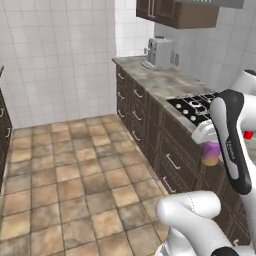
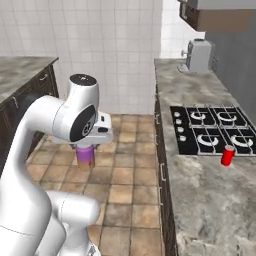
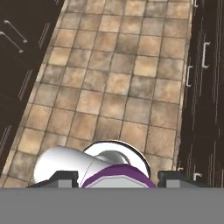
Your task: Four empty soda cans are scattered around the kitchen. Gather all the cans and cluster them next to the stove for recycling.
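Fingers [image 3: 65, 176] of the gripper [image 3: 117, 178] are clamped on a purple soda can with a tan band [image 2: 85, 157], one dark tip on each side of its purple top in the hand view, so the can sits squarely between them. From the right base view the can hangs straight down below the fingers, upright, with the tiled floor [image 2: 125, 175] far beneath it and nothing touching its lower end. From the left base view the same can shows just under the white hand, level with the front edge of the grey marbled counter [image 1: 165, 82]. Off to the side of the fingers, up on that counter, lies the black stove [image 2: 212, 130] with its four burners and a column of silver knobs along its near edge. A bright red soda can [image 2: 227, 155] stands upright just beside the stove's front corner, well apart from the fingers. Farther along the counter, beyond the stove, a grey appliance [image 2: 199, 55] stands against the white tiled wall. Below the fingers in the hand view, dark brown cabinets [image 3: 205, 87] flank the floor on both sides.
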You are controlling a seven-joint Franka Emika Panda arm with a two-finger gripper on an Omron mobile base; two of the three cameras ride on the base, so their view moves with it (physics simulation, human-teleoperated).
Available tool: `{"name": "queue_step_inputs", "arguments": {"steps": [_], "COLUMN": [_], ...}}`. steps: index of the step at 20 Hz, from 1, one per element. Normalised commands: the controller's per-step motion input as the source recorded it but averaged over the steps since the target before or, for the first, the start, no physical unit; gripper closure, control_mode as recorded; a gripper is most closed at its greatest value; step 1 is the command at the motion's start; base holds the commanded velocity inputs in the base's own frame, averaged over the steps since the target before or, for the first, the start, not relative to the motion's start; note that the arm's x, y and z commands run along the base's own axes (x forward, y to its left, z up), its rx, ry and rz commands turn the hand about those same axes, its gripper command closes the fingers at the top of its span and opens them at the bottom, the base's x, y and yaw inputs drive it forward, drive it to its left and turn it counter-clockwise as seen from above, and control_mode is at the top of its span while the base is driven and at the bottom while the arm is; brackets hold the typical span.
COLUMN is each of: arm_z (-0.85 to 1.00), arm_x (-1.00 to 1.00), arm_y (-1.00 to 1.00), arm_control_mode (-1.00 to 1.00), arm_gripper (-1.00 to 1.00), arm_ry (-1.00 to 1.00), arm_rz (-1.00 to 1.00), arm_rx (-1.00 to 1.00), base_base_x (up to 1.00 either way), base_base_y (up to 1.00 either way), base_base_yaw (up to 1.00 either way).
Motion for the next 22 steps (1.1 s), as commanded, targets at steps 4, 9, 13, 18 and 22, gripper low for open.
{"name": "queue_step_inputs", "arguments": {"steps": [4, 9, 13, 18, 22], "arm_z": [0.0, 0.0, 0.0, 0.0, 0.0], "arm_x": [0.0, 0.0, 0.0, 0.0, 0.0], "arm_y": [0.0, 0.0, 0.0, 0.0, 0.0], "arm_control_mode": [1.0, 1.0, 1.0, 1.0, 1.0], "arm_gripper": [1.0, 1.0, 1.0, 1.0, 1.0], "arm_ry": [0.0, 0.0, 0.0, 0.0, 0.0], "arm_rz": [0.0, 0.0, 0.0, 0.0, 0.0], "arm_rx": [0.0, 0.0, 0.0, 0.0, 0.0], "base_base_x": [0.53, 0.9, 0.54, 0.08, 0.09], "base_base_y": [0.63, 0.82, 0.39, 0.13, 0.15], "base_base_yaw": [-0.47, -0.66, -0.84, -0.99, -0.97]}}
